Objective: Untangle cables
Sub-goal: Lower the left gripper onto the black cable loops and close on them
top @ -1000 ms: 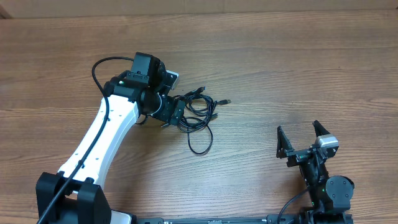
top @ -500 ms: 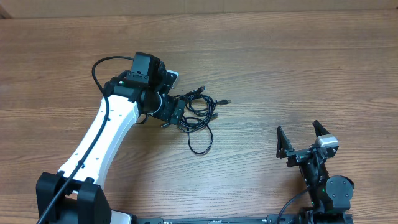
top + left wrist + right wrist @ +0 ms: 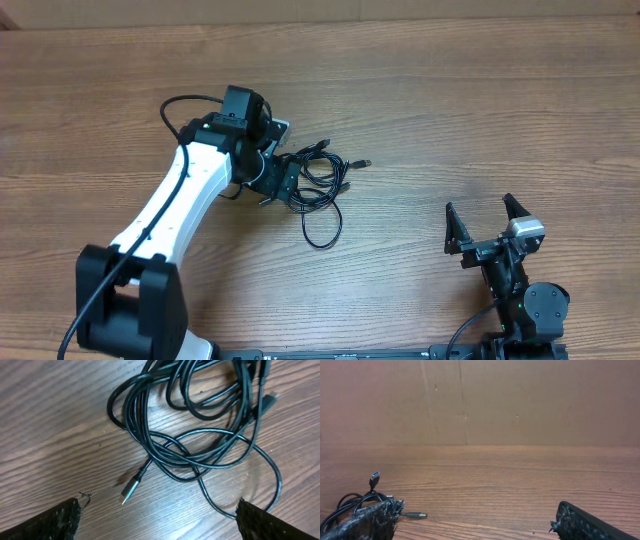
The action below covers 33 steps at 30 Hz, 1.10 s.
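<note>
Overhead view: the left white arm (image 3: 170,205) reaches from the near left corner up across the wooden table (image 3: 450,100). The left gripper (image 3: 285,183) is at the left edge of the cables (image 3: 322,182), with its jaws spread wide and nothing between them. The cables lie left of the table's middle as a loose black tangle. Its long axis runs roughly from the far side toward the near side, and a single slack loop (image 3: 322,235) trails toward the near edge. One plug end (image 3: 365,162) sticks out of the tangle and points right. Well apart, near the right front edge, the right gripper (image 3: 487,225) also stands wide open and holds nothing.

In the left wrist view, the two fingertips of the left gripper (image 3: 157,522) show in the bottom corners. The coiled cables (image 3: 200,435) lie on the wood ahead of them and fill the upper right. A silver-tipped plug (image 3: 130,490) lies clear of the coils and points down-left toward the camera.

In the right wrist view, the right gripper (image 3: 477,525) is open over bare wood. The cables (image 3: 347,502) are at the far left, partly behind the left finger. A blue-tipped plug (image 3: 374,479) stands up from them, and another plug (image 3: 415,515) lies flat, pointing right. A cardboard wall (image 3: 520,400) stands behind the table.
</note>
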Available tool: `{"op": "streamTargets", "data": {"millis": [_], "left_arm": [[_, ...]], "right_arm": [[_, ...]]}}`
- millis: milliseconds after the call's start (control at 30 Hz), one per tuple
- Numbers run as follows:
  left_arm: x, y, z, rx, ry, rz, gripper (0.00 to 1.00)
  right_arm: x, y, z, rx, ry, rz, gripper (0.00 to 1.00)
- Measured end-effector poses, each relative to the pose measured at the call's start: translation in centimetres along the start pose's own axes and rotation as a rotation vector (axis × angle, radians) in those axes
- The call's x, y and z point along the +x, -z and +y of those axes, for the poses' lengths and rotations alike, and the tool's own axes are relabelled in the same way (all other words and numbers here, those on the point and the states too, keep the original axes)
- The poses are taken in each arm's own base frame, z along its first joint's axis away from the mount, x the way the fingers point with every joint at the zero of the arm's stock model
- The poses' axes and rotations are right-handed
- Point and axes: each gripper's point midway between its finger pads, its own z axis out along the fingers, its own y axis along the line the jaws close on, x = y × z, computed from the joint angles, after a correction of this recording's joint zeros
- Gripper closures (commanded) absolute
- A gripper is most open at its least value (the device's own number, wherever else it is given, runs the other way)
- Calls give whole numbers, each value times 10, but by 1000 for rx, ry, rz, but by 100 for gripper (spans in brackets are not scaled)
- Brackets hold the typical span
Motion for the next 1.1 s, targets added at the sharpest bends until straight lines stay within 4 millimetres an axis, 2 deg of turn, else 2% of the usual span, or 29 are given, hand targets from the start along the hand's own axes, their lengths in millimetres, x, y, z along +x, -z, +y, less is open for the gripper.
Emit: {"op": "streamTargets", "data": {"millis": [233,533,833,1100], "left_arm": [[1,-20,3,2,55,37,1],[-11,-43,1,8,121,20,0],[-22,-45,1,0,122,-24,1],[-22,-45,14,-84,171,-27,0]], "right_arm": [[0,0,0,0,0,0,0],[0,0,0,0,1,-1,0],[0,0,0,0,0,0,0],[0,0,0,0,0,0,0]]}}
